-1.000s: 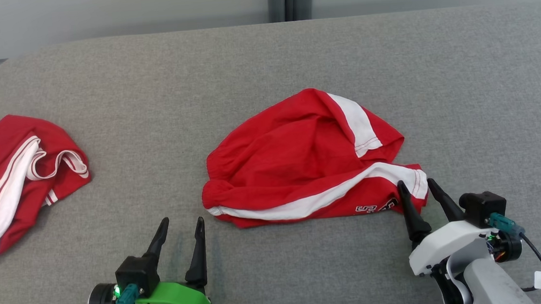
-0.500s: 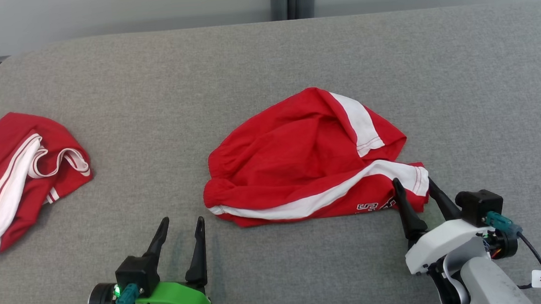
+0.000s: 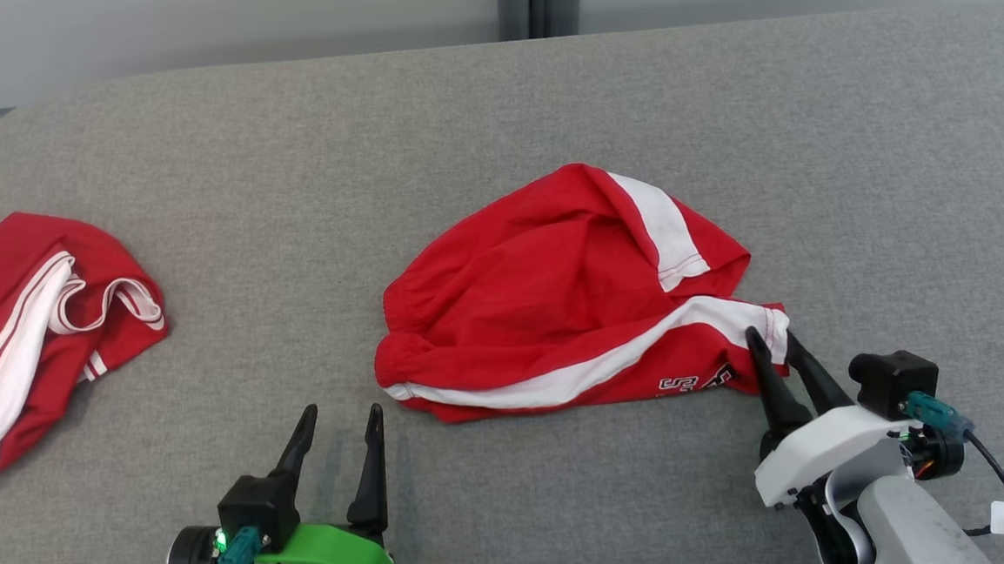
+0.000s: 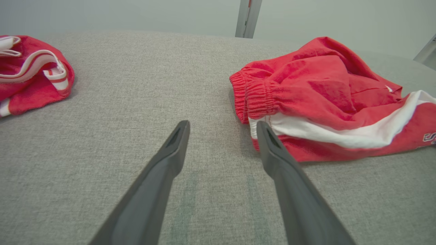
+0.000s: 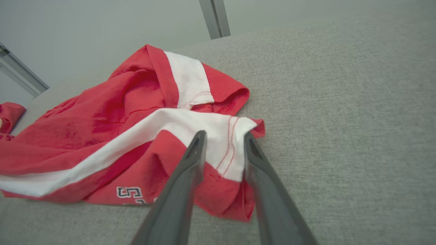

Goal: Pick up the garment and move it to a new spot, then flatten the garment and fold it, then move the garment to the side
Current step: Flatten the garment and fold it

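The red shorts with white side stripes (image 3: pixel 556 305) lie crumpled at the middle of the grey padded table (image 3: pixel 492 117). My right gripper (image 3: pixel 770 340) is at their near right corner, its fingers drawn close with the white-and-red hem pinched between them (image 5: pixel 224 136). The cloth (image 5: pixel 119 129) bunches between the fingers in the right wrist view. My left gripper (image 3: pixel 340 411) stands open over bare table, just left of the elastic waistband (image 4: pixel 252 98); nothing is between its fingers (image 4: pixel 223 126).
A second red and white garment (image 3: pixel 25 320) lies heaped at the table's left edge, also seen in the left wrist view (image 4: pixel 27 78). A grey post (image 3: pixel 539 1) stands behind the far edge. Bare table stretches to the right and far side.
The right gripper's fingers have come together on the shorts' right corner, which has bunched slightly. The left arm has stayed where it was.
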`<state>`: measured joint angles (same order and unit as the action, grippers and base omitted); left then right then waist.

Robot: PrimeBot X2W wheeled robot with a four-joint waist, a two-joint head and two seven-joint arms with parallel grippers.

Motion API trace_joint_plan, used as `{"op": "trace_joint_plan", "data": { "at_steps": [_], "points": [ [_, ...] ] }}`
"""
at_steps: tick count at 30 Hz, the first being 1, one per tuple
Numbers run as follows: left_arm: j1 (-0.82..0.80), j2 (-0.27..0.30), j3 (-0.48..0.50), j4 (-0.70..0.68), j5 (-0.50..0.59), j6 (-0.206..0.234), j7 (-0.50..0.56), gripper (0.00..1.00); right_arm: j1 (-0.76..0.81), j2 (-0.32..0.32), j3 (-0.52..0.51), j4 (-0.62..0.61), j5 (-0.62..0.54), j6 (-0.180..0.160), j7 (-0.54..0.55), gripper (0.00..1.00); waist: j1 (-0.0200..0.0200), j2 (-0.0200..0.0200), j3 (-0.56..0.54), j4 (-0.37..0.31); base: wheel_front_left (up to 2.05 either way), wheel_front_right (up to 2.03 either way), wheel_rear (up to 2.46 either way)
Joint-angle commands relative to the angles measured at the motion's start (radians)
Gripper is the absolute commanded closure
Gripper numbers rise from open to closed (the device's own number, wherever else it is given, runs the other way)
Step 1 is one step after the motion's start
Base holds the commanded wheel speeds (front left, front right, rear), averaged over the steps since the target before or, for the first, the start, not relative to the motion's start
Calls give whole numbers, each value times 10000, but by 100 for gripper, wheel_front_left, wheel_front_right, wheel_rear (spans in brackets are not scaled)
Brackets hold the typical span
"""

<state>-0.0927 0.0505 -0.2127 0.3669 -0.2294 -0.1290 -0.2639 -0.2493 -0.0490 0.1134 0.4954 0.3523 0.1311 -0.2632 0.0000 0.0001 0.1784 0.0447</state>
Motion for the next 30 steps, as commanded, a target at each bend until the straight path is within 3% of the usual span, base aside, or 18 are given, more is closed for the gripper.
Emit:
{"op": "trace_joint_plan", "data": {
  "at_steps": [1,22,30],
  "points": [
    [-132,10,-4,31,-45,-29,-8,0,128,-32,-23,-34,-25,-7,-22,100,0,-1,1,-4,0,0,0],
    [-30,12,-295,23,-112,-29,-8,0,202,-32,-238,-178,-181,-7,-22,100,0,-1,-93,-141,0,0,0],
    [107,14,-313,51,-128,-29,-8,0,319,-34,-830,-1036,-213,-7,-22,100,0,-1,-276,-296,0,0,0]
  ]
}}
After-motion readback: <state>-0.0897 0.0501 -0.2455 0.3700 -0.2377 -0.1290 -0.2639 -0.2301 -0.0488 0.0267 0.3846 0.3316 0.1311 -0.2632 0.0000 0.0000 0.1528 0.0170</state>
